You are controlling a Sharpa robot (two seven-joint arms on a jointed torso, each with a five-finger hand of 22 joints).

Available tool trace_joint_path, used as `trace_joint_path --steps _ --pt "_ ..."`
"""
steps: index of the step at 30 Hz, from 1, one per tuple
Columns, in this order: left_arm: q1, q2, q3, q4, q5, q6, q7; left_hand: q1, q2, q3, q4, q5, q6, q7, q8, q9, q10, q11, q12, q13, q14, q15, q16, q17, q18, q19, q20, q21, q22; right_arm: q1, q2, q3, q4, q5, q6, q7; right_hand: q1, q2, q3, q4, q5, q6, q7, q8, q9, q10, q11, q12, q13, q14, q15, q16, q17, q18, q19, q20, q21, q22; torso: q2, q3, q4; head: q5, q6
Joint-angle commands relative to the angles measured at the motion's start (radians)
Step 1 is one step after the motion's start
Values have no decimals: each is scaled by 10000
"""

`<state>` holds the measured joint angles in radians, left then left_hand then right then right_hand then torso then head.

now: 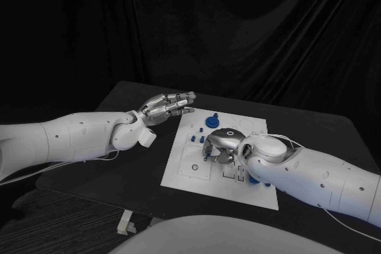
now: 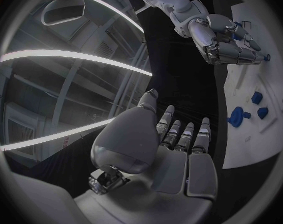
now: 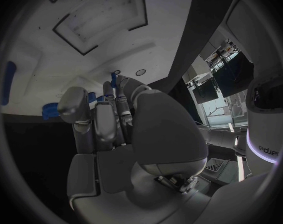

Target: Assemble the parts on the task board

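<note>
Apparently right robot hand (image 1: 222,146) pinches a blue part (image 3: 114,79) over the task board (image 1: 254,194).

The white task board (image 1: 208,179) lies flat on the table, mostly under the right hand's fingers (image 1: 216,152), with its far left corner just beside the left hand's fingertips (image 1: 189,102). A round blue part (image 1: 212,121) stands near the board's far edge, between the two hands, and a few small blue parts (image 1: 195,138) sit just beside the right hand's fingers.
</note>
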<state>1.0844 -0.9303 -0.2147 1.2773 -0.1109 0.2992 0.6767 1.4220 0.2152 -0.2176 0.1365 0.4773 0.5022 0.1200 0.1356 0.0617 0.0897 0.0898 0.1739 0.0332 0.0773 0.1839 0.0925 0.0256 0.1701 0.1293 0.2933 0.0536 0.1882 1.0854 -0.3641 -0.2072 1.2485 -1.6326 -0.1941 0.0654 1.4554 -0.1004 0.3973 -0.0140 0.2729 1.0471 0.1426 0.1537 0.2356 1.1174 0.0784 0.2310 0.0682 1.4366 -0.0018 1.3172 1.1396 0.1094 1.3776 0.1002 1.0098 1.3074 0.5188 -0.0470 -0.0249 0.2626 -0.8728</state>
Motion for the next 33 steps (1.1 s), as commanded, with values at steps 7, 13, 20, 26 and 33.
trace_joint_path --steps 7,13,20,26,33 --pt "-78 32 10 12 80 168 121 -19 67 24 36 38 -10 -15 29 -9 26 18 -5 -1 50 -6 39 1 -140 13 -1 22 -19 -71 56 1 -77 -68 164 -232 40 11 11 -18 -12 -73 -20 -41 12 98 8 3 10 49 5 -15 -41 -50 49 0 -12 1265 5 1 1 -9 2" --pt "-118 46 10 -11 80 183 93 -11 78 32 35 41 -10 -13 30 -9 24 20 -2 -1 49 -3 40 1 -142 12 -1 21 -23 -105 51 1 -50 -68 172 -225 44 17 16 -19 -5 -80 -18 -49 11 114 6 6 14 40 5 -29 -64 -51 49 0 -9 1266 -4 -4 -3 30 2" --pt "-156 62 10 -26 79 203 17 17 107 57 24 46 -63 -3 19 -18 2 32 -22 -6 33 8 29 -3 -152 -1 0 13 -46 -118 36 1 48 -68 168 -217 52 25 17 -24 3 -77 -19 -56 14 162 -2 20 27 30 1 -42 -81 -46 38 -1 -33 1258 -3 -1 2 38 2" --pt "-177 69 11 -33 79 212 -3 17 107 57 24 46 -63 -3 19 -18 2 32 -22 -6 33 8 29 -3 -152 -1 0 13 -46 -120 -11 1 171 -68 89 -186 57 27 15 -28 7 -67 -23 -56 18 198 -10 32 37 16 -3 -64 -115 -40 26 -3 -59 1251 -1 1 2 40 2" --pt "-190 78 11 -65 79 211 -8 40 127 77 13 52 -85 0 15 -23 -16 34 -31 -8 25 17 27 -4 -161 -4 1 9 -55 -120 -72 1 246 -68 -3 -160 93 63 39 -56 209 -36 -28 -74 31 249 -21 23 58 -1 -19 -83 -130 -37 12 -19 -52 1249 -3 -1 -2 66 2"
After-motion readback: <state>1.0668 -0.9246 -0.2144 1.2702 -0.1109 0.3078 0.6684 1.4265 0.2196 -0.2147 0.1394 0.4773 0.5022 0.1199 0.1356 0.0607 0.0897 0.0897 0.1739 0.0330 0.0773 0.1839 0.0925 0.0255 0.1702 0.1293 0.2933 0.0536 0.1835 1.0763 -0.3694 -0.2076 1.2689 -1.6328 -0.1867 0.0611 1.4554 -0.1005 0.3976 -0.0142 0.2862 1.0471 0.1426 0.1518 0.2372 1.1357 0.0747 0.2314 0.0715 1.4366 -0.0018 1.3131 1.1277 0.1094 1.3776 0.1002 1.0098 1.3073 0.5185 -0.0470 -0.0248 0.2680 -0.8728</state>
